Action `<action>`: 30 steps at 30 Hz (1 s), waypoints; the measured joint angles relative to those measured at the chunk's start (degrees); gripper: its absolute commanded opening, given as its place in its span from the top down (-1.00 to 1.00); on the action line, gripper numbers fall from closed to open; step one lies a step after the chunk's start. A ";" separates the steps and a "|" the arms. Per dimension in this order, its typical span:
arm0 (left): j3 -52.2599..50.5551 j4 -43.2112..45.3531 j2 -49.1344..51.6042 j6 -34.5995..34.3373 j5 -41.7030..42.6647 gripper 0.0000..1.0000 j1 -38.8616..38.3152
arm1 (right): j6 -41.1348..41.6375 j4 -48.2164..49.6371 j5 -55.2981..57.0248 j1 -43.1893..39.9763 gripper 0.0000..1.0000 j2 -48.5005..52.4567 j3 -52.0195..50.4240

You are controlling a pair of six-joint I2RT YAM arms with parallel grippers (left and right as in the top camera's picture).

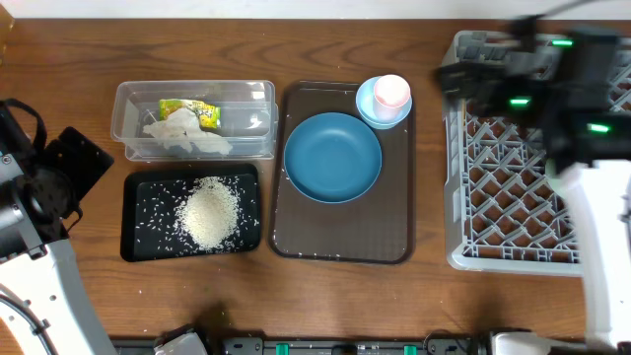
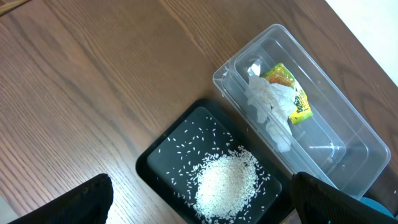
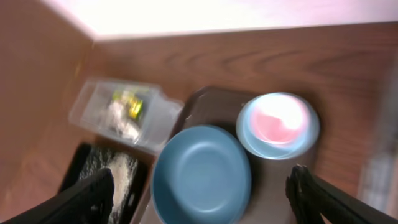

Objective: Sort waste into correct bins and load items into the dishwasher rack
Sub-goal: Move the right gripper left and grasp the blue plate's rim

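White rice [image 1: 209, 212] lies heaped in the black tray [image 1: 143, 192]. Crumpled tissue [image 1: 182, 136] and the green-and-yellow wrapper [image 1: 197, 111] lie in the clear tub [image 1: 128, 94]. The dark blue dish [image 1: 332, 158] sits on a brown tray, with the pink cup [image 1: 391, 91] inside the light blue bowl [image 1: 373, 110] behind it. The grey rack [image 1: 513, 168] stands at the right. No mint-green bowl shows. My left gripper [image 2: 202, 211] is open and empty left of the black tray. My right gripper [image 3: 202, 199] is open and empty above the rack's left edge. Its arm is blurred over the rack.
The brown serving tray [image 1: 345, 232] lies between the bins and the rack. The left arm [image 1: 39, 187] is at the table's left edge. Bare wood runs along the front and back of the table.
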 measured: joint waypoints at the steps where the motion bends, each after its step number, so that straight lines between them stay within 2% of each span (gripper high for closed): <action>1: 0.00 0.00 0.00 0.00 0.00 -0.86 0.00 | -0.90 0.61 1.66 3.39 -0.81 1.03 0.00; 6: 0.00 0.00 0.00 0.00 0.00 -0.86 0.00 | -5.75 5.03 16.79 20.76 -0.99 8.00 0.00; 11: 0.00 0.00 0.00 0.00 0.00 -0.86 0.00 | -13.18 8.74 25.42 32.20 -0.99 15.93 0.00; 15: 0.00 0.00 0.00 0.00 0.00 -0.86 0.00 | -16.83 10.45 29.70 37.97 -0.97 21.38 0.00; 18: 0.00 0.00 0.00 0.00 0.00 -0.86 0.00 | -18.27 10.82 31.93 41.18 -0.87 25.11 0.00; 20: 0.00 -0.02 0.00 0.00 0.00 -0.86 0.00 | -18.95 10.56 33.05 42.60 -0.72 27.32 0.00; 22: 0.00 0.00 0.00 0.00 0.00 -0.86 0.00 | -19.10 10.19 34.27 43.39 -0.46 28.87 -0.02; 25: 0.00 0.00 0.00 0.00 0.00 -0.86 0.00 | -18.03 8.79 35.50 43.87 -0.21 30.51 -0.04; 28: 0.00 0.00 0.00 0.00 0.00 -0.86 0.00 | -16.85 6.86 36.17 43.85 -0.10 30.69 -0.07; 30: 0.00 0.00 0.00 0.00 0.00 -0.86 0.00 | -16.28 5.66 36.65 43.85 -0.10 30.69 -0.04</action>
